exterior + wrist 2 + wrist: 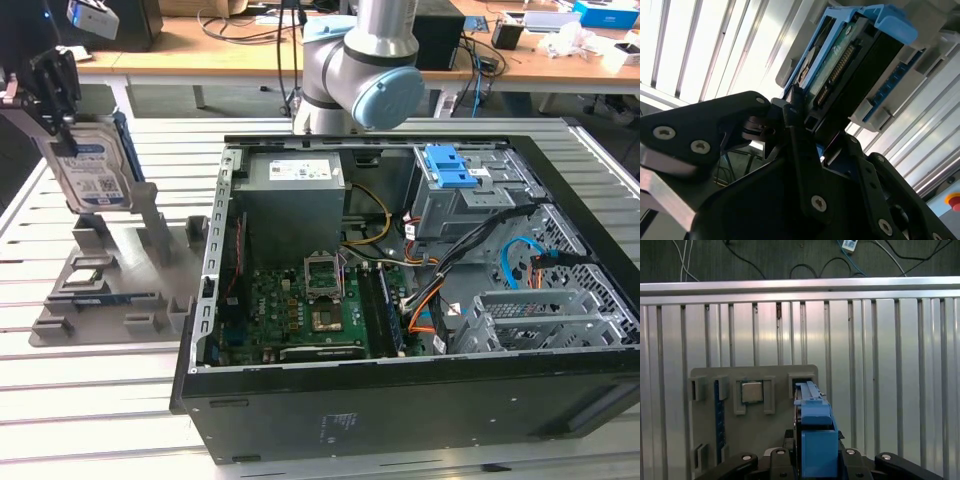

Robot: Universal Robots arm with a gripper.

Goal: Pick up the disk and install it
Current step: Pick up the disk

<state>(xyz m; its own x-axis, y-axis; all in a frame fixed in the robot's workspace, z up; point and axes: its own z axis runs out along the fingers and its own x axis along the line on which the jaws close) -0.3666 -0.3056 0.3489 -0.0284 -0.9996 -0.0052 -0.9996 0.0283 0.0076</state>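
Black gripper is clamped on the disk, jaws closed on its top end. Disk stands on edge, long axis near vertical w/ slight tilt. Its label faces the exterior view, over the grey fixture at that view's left, outside the open PC case. Fixture pockets hold a square chip & a blue strip. Case holds motherboard & grey bay w/ blue latch.

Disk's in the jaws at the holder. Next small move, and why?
Probably a short straight lift. The gripper looks shut on the disk, which stands upright with its lower edge between the posts of the grey holder. Moving sideways toward the computer case now could snag.
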